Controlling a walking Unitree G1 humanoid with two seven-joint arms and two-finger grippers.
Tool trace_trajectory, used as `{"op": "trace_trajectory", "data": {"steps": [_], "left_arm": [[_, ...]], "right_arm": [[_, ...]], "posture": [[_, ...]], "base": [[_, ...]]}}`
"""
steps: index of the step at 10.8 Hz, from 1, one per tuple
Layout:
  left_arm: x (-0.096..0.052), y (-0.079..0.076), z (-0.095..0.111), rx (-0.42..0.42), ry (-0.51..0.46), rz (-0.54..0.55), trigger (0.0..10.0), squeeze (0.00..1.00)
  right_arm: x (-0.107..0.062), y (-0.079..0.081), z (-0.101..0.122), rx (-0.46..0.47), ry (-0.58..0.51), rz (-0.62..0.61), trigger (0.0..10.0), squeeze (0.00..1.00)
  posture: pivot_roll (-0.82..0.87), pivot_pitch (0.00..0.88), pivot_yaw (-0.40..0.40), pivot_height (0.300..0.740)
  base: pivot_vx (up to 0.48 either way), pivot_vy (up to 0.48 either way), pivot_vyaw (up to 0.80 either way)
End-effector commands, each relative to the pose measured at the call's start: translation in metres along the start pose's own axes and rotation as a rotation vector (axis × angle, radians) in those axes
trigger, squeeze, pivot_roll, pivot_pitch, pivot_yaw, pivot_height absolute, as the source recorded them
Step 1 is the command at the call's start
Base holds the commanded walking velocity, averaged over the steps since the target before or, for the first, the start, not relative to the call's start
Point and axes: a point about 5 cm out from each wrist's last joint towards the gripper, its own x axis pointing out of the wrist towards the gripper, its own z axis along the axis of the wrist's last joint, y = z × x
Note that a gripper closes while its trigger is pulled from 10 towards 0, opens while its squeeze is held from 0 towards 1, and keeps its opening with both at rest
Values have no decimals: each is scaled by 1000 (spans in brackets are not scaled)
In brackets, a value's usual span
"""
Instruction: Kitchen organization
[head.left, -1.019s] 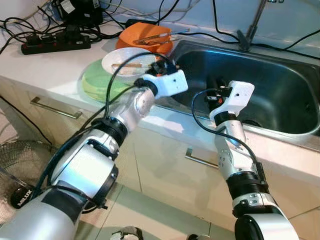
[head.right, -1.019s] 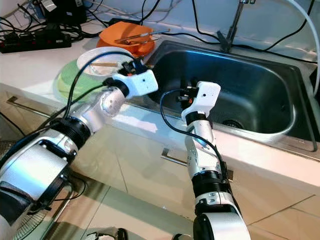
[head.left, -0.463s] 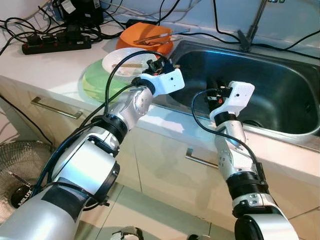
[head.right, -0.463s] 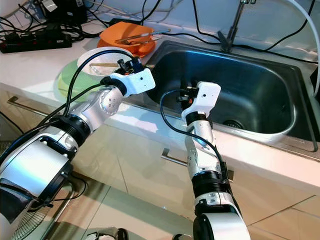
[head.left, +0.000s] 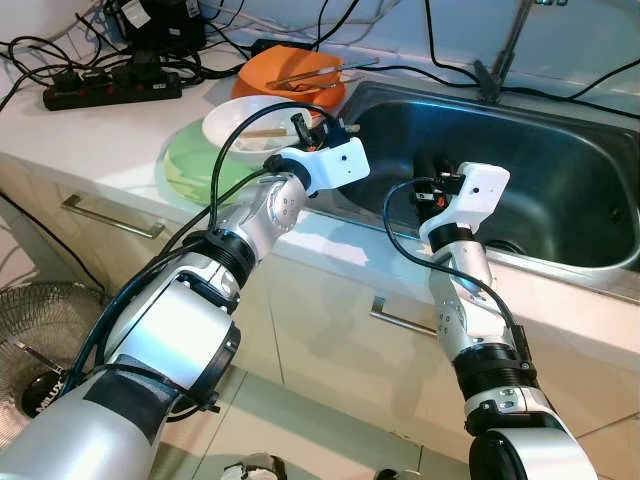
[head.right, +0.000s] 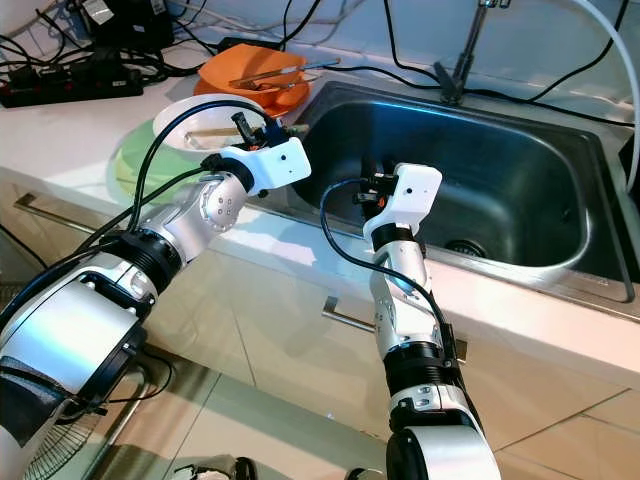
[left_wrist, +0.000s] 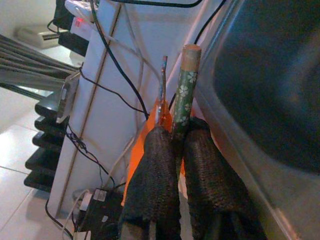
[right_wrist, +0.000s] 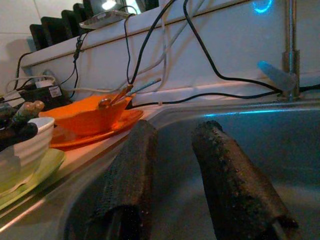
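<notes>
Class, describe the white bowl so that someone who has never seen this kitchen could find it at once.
Start at the steel sink and move to the counter on the robot's left of it. There the white bowl sits on a pale green plate, in front of the orange bowl. It is the only white dish, and the left gripper is at its rim.

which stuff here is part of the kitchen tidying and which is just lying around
Part of the job:
- green floral-patterned chopstick, pinched in the left gripper
- white ribbed bowl on the pale green plate
- orange bowl with utensils
- stainless steel sink, right gripper open over it

Lying about:
- black power strip
- black cables
- floor fan
</notes>
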Motion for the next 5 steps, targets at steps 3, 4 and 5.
{"op": "trace_trajectory", "data": {"steps": [3,4,5], "left_arm": [[1,3,1,8,1,5,0,0],[2,5,2,24,-6,17,0,0],[4,16,7,66,-39,60,0,0]], "right_arm": [[-1,-1,3,-1,-17,-9,10000,0],[-1,-1,3,-1,-17,-9,10000,0],[-1,-2,3,-1,-15,-10,10000,0]], "posture": [[17,15,43,740],[19,20,42,740],[21,25,41,740]], "base": [[0,0,0],[0,0,0],[0,0,0]]}}
